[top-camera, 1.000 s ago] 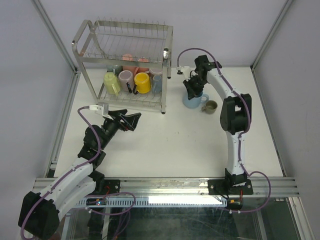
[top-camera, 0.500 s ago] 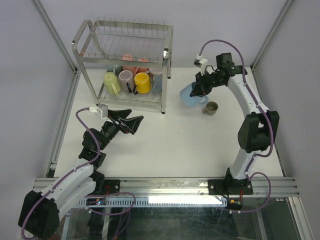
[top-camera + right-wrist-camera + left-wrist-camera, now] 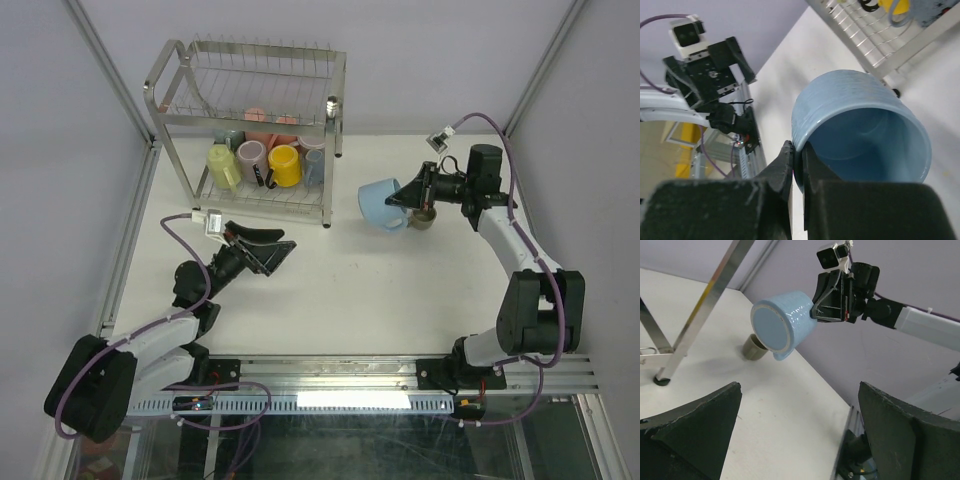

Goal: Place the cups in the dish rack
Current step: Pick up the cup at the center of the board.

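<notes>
From above, I saw several cups (image 3: 284, 165) on the rack (image 3: 260, 75)'s lower shelf, and two left out. My right gripper (image 3: 408, 196) held the blue cup (image 3: 378, 204) aloft and tipped, right of the rack, above the olive cup (image 3: 427, 218). My left gripper (image 3: 268, 250) gaped wide, empty.

Left wrist: the blue cup's base faced me.

Right wrist: jaws pinched its rim.

The light blue mug (image 3: 860, 100) looks like ceramic with a soft satin glaze, its outer wall finely ribbed. The dish rack (image 3: 250, 80) is shiny chromed metal wire and tube. The worktop (image 3: 350, 290) is smooth, matt white. The left gripper (image 3: 280, 255) has matt black, faintly grainy plastic fingers (image 3: 695, 435).
</notes>
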You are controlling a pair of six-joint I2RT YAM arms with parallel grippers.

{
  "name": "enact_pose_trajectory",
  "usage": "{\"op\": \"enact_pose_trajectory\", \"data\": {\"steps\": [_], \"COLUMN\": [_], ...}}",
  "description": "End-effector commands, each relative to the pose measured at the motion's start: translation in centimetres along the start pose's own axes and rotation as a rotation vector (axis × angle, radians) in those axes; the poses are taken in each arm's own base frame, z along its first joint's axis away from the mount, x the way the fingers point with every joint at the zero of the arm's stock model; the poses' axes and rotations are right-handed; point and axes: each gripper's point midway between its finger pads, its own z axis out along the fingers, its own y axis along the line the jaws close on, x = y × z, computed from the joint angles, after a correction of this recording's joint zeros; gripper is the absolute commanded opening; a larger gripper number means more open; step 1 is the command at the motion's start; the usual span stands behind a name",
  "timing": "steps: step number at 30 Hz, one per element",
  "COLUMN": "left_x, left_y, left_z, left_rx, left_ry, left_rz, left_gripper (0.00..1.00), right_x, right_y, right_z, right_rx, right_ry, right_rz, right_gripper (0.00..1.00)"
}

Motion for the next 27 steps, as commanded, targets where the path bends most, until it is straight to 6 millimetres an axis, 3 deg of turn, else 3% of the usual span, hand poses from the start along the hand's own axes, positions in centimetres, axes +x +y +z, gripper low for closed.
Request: {"op": "enact_pose_trajectory", "data": {"steps": [1,11,17,21,27], "left_x": [-0.8,3.6,3.9,4.8,4.3], "left_y": [-3.6,-4.4,-6.1,-7.1,-8.7], "left_z": [0.1,2.8,4.3,5.6,7.5], "left_rx": [0.174,0.161,0.251,0.283,0.324], "left_ry": [-0.034,-0.007,-0.044,-0.034,-0.078], "left_rz": [-0.09,-0.075,-0.072,-0.047,-0.009], "left_gripper": [0.99,0.98,0.92,0.92,0.93], "right_x": [-3.8,-3.7,-4.5,-5.8,-7.9], "right_y": [7.0,8.5,10.6,12.5,14.7], "right_z": [-1.5,-1.8,-2.3,-2.8,-3.4], "right_rx": [-0.189,-0.22,-0.256,-0.311,-0.355], "right_ry": [-0.091,-0.138,-0.155,-0.176,-0.246], "right_rz": [-0.206,-0.164,-0.105,-0.066,-0.016], "right_gripper": [0.0,0.0,0.0,0.0,0.0]}}
